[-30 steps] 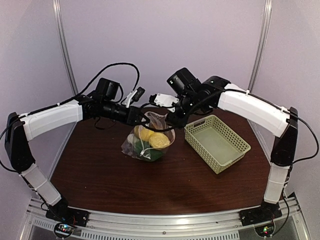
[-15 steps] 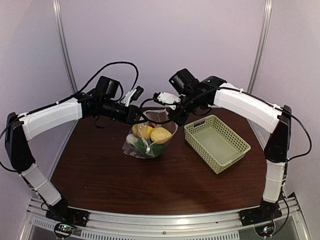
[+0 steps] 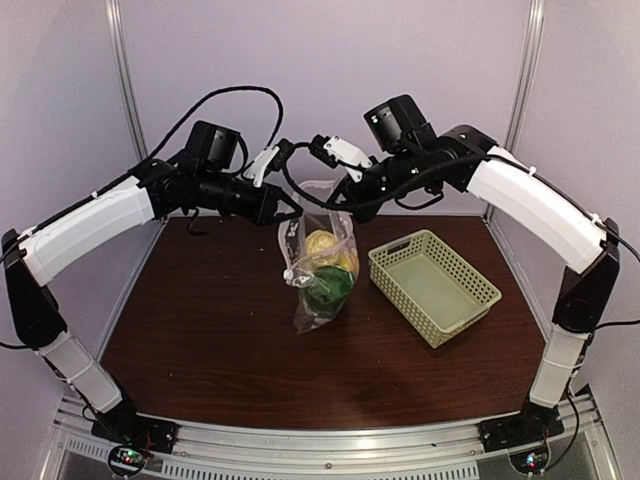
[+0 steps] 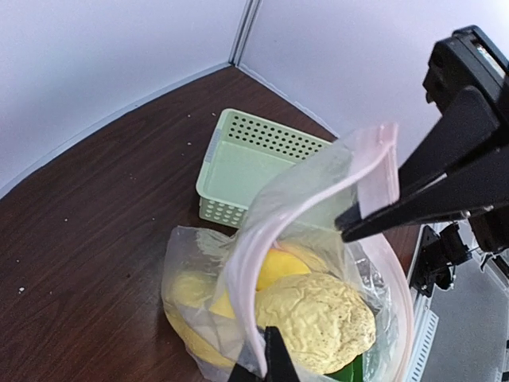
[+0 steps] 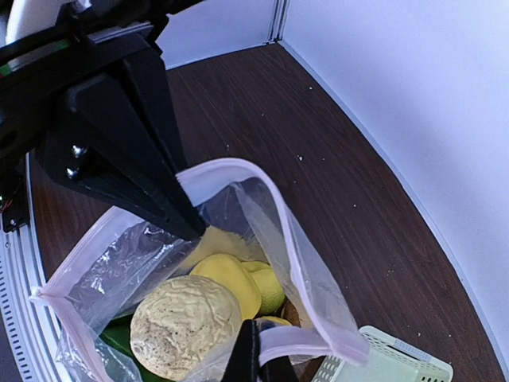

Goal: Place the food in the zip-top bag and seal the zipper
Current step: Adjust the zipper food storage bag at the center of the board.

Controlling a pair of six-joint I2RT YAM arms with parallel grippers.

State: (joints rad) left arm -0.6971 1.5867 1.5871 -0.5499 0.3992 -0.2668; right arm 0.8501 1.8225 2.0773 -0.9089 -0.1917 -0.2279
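Left claw [image 3: 296, 211] clenched on one lip of the zip-top bag [image 3: 322, 262], right claw [image 3: 338, 203] clenched on the opposite lip. The bag hangs between and below both claws with the zipper [image 5: 274, 204] parted. Food is inside, below the claw tips: potato [image 4: 316, 320] on top, lemon pieces [image 4: 274, 267] beside it, green vegetable [image 3: 328, 288] lower. The pale green basket [image 3: 436, 284] sits on the counter [image 3: 200, 330], below and right of the right claw.

Pale green lattice basket [image 3: 435, 285] on dark wooden table [image 3: 200, 350], lilac walls [image 3: 320, 80] behind
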